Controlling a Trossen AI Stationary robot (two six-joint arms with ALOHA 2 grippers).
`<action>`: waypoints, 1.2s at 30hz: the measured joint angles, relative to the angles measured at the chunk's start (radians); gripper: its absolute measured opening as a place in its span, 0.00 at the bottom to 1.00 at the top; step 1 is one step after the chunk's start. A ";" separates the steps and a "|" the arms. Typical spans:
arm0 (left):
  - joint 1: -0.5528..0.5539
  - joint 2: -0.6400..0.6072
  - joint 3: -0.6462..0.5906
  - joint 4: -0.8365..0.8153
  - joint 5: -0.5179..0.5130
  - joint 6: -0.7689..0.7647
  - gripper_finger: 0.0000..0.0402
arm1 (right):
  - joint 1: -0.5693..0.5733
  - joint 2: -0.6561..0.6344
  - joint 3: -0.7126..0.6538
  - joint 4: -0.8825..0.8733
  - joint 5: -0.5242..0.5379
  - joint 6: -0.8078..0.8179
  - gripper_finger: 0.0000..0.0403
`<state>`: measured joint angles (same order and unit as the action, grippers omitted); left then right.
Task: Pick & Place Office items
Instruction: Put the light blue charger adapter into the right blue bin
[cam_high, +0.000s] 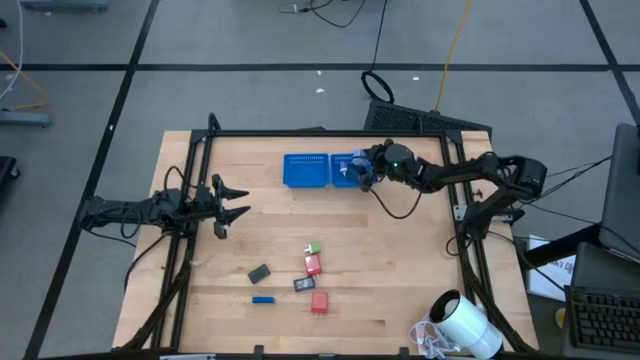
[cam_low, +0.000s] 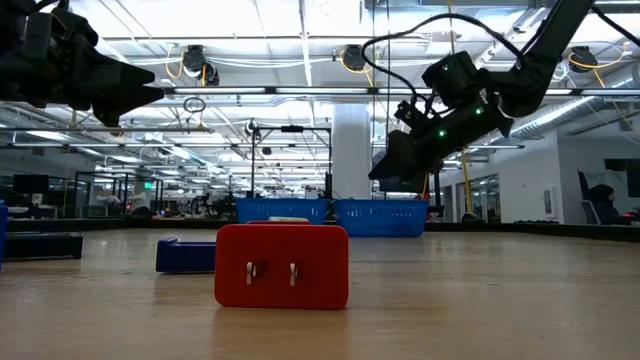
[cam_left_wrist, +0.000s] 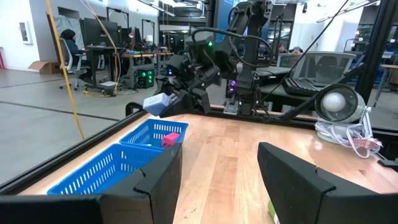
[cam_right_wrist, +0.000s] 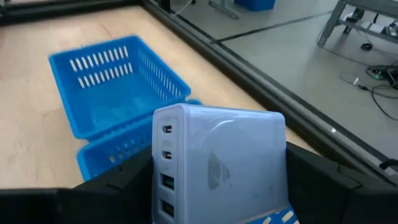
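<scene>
I see a light blue plastic charger block (cam_right_wrist: 217, 165) held between the right gripper's (cam_high: 362, 170) fingers, its row of ports facing me. It hangs over the blue mesh tray (cam_high: 307, 170), where a small pink piece (cam_left_wrist: 170, 139) lies. Far from that gripper, nearer the table's front, sit the others: a red plug block (cam_high: 320, 302), another red block (cam_high: 313, 264), a dark grey flat piece (cam_high: 260, 273), a thin dark blue stick (cam_high: 262, 299), and a dark block (cam_high: 303, 285).
</scene>
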<state>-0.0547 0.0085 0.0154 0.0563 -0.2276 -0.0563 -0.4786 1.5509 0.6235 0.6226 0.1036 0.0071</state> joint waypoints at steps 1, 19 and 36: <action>0.000 0.000 0.000 0.000 0.000 0.000 0.53 | 0.000 0.010 0.000 0.001 0.000 0.000 0.68; 0.000 0.000 0.000 0.000 0.000 0.000 0.53 | -0.007 0.127 0.001 0.055 0.003 -0.010 0.68; 0.000 0.000 0.000 0.000 0.000 0.000 0.53 | -0.006 0.127 0.001 0.062 0.003 -0.019 0.72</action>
<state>-0.0547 0.0086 0.0154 0.0563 -0.2276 -0.0563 -0.4850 1.6775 0.6247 0.6849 0.1070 -0.0117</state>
